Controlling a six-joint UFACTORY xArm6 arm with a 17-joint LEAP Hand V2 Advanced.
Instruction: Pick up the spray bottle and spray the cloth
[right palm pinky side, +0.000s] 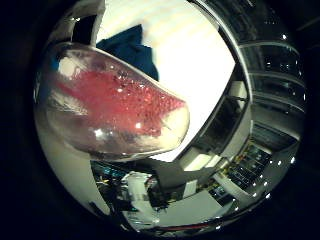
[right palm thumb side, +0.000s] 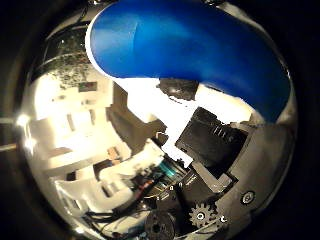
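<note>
The spray bottle (right palm pinky side: 115, 112), clear with red liquid inside, is seen very close to the palm and lifted above the white tabletop (right palm pinky side: 195, 65). Its blue top (right palm thumb side: 200, 50) is wrapped by the fingers (right palm thumb side: 215, 145) of the hand (right palm thumb side: 210, 190). The blue cloth (right palm pinky side: 132, 50) is seen lying on the tabletop beyond the bottle.

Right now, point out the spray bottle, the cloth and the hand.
spray bottle (right palm pinky side: 115, 110): little finger side view, clear body with red liquid.
cloth (right palm pinky side: 131, 50): little finger side view, dark blue folds.
hand (right palm thumb side: 210, 145): thumb side view, black finger part.
</note>
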